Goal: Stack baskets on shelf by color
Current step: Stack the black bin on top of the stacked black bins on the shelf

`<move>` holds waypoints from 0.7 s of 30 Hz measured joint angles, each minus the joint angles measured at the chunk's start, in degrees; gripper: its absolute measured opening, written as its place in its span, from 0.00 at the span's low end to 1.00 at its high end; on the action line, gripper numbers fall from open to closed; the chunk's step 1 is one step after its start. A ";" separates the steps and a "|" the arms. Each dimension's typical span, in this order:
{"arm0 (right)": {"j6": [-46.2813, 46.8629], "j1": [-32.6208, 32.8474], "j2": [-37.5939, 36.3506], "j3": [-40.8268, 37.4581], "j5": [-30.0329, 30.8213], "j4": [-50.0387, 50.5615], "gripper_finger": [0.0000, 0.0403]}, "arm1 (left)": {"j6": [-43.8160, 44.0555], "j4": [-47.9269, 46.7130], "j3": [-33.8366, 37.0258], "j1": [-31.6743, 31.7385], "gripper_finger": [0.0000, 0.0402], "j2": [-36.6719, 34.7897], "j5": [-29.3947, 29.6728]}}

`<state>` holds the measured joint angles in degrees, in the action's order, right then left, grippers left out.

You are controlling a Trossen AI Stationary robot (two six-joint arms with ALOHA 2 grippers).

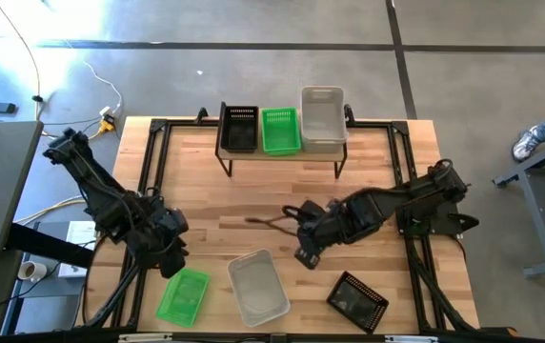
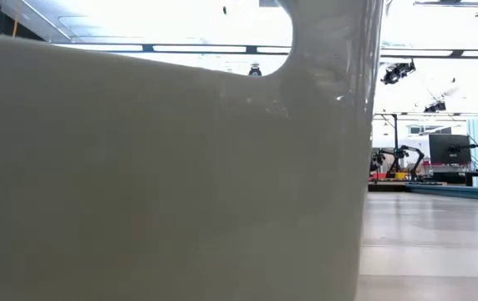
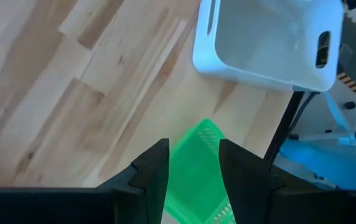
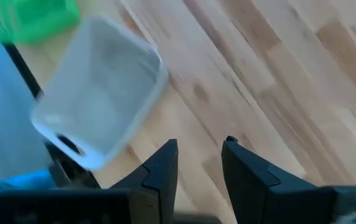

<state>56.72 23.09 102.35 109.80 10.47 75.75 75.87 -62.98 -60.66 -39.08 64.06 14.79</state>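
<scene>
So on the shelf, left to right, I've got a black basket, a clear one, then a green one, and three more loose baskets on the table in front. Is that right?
Not quite: the order is wrong. In the high view the shelf holds the black basket, then the green one in the middle, then the clear one on the right. The rest stands: a green, a clear and a black basket lie loose on the table in front.

We see the left hand (image 1: 171, 262) raised over the near left of the tabletop, fingers apart and empty. The right hand (image 1: 308, 255) hovers mid-tabletop, fingers apart, empty too.
</scene>
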 joint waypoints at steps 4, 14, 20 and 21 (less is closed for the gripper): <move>0.73 2.48 0.00 0.00 -0.02 4.71 0.27 | 4.11 0.03 0.00 -1.62 0.32 2.13 -0.02; 3.69 9.12 0.00 0.00 0.21 8.33 0.27 | 13.39 0.24 0.00 -3.11 0.32 4.10 -0.22; 5.82 12.15 0.02 0.00 1.09 12.60 0.27 | 19.15 0.26 0.00 -4.30 0.32 4.10 -0.22; 6.39 12.51 0.01 0.00 1.10 13.46 0.27 | 20.26 0.24 0.00 -4.63 0.32 4.10 -0.22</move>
<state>63.11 35.60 102.36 109.80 11.57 89.21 96.13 -62.74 -60.66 -43.72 68.16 14.56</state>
